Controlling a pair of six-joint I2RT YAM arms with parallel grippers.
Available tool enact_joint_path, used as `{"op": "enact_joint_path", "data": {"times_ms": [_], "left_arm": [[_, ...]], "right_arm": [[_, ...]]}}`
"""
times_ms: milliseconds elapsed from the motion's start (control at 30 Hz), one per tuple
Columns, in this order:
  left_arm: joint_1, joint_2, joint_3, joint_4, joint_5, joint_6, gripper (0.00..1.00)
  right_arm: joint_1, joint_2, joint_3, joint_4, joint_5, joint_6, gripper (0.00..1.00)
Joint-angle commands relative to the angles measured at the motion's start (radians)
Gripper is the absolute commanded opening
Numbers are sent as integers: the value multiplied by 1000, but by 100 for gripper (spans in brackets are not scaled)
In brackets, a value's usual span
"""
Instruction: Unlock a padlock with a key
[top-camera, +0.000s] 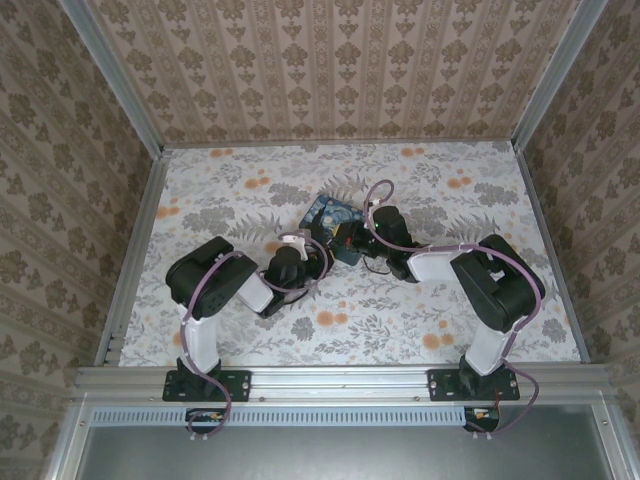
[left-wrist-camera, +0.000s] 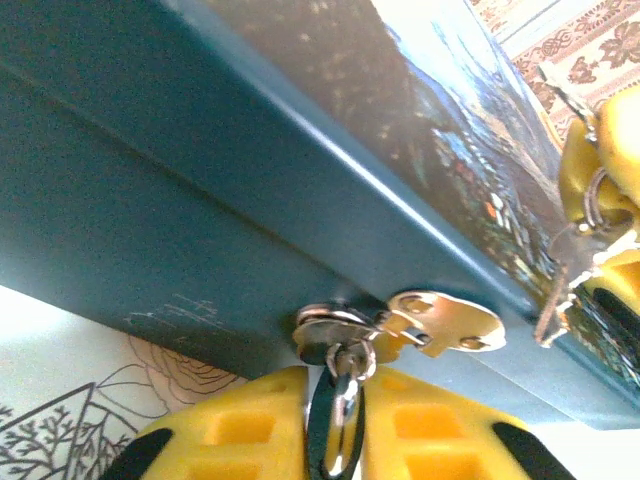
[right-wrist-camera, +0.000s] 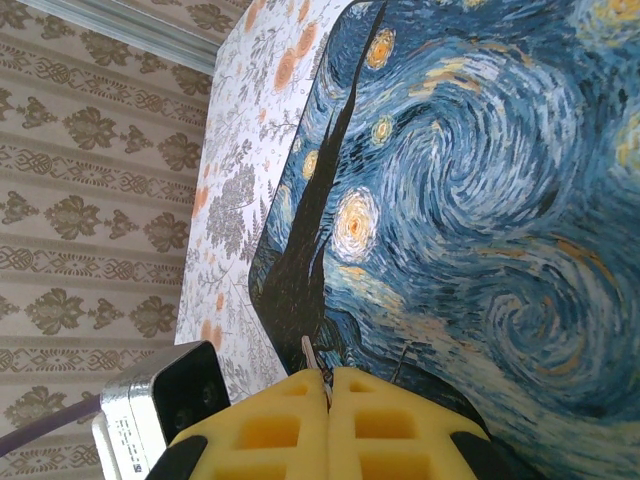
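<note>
At 6 o'clock in the left wrist view, the left gripper (left-wrist-camera: 337, 385) has its yellow fingers drawn nearly together, pinching the padlock (left-wrist-camera: 325, 428). The padlock hangs at the gold latch (left-wrist-camera: 445, 322) on the side of the blue painted box (left-wrist-camera: 200, 200). At 6 o'clock in the right wrist view, the right gripper (right-wrist-camera: 328, 385) has its pads pressed together on the key (right-wrist-camera: 310, 352), whose thin tip points toward 12 o'clock over the box lid. Seen from above, both grippers meet at the box's 6 o'clock edge, mid-table (top-camera: 240, 200).
</note>
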Motion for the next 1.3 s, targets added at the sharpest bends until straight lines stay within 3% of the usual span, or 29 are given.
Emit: {"op": "enact_joint_path", "data": {"times_ms": [0, 133, 333, 667, 900, 1267], "left_arm": [[7, 45, -7, -148, 0, 0, 12], [13, 32, -17, -143, 27, -17, 0], [28, -21, -41, -153, 103, -81, 0], [48, -187, 7, -438, 250, -113, 0], [48, -262, 28, -593, 305, -123, 0], [71, -385, 3, -624, 340, -181, 0]], "right_arm": [[6, 47, -18, -102, -12, 8, 0], [0, 32, -18, -110, -14, 8, 0], [-5, -102, -36, -180, 1, -9, 0], [41, -488, -237, -296, 75, -32, 0], [107, -666, -464, -152, 125, 38, 0], [212, -691, -672, 57, 267, 185, 0]]}}
